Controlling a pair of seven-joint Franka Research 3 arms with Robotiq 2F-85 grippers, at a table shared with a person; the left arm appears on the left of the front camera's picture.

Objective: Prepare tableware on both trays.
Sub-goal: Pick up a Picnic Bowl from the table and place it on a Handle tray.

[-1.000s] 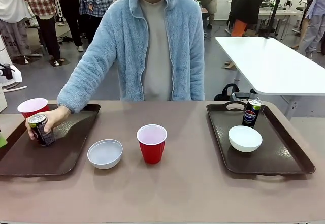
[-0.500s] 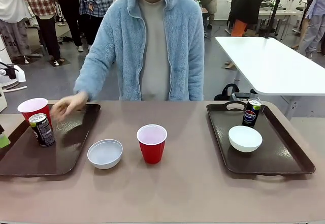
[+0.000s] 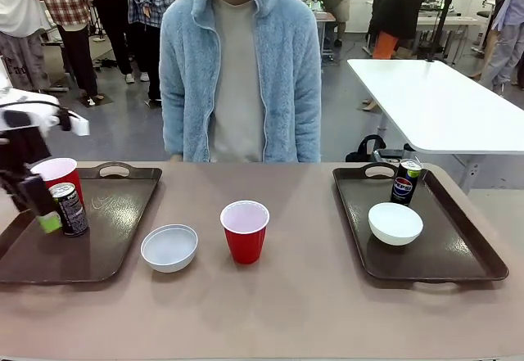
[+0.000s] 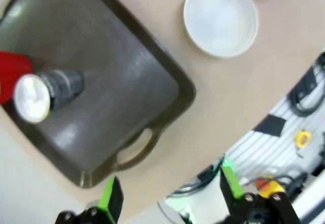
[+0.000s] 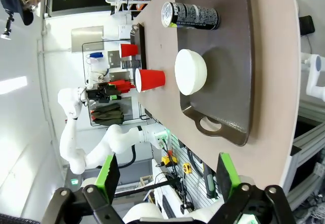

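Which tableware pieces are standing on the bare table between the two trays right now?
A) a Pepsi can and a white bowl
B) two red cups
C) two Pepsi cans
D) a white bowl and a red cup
D: the white bowl and the red cup stand on the table, between the left tray and the right tray.

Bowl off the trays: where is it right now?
In the front view the bowl sits on the table left of centre, just off the right rim of the left tray, with the middle cup to its right.
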